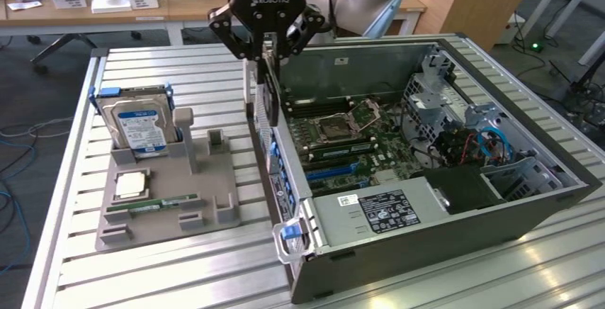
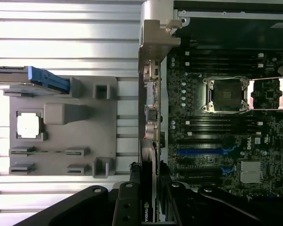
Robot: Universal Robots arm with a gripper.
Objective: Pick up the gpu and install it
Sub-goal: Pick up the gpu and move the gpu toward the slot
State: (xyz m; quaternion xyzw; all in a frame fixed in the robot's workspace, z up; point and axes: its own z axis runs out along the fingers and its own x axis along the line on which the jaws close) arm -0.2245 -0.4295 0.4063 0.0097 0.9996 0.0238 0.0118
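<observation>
Over the computer case's (image 1: pixel 529 203) rear wall, gripper (image 1: pixel 269 45) part-closed on the gpu (image 1: pixel 272 100) - card hangs straight below, blue PCIe slot (image 1: pixel 331 172) lower, toward the exterior view's right.

nvidia mark on gpu (image 2: pixel 148 188), dell on motherboard (image 2: pixel 217 141)

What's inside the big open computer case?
A motherboard with an open processor socket and blue slots, plus a labelled power supply. Whatever lies under the power supply is hidden.
</observation>
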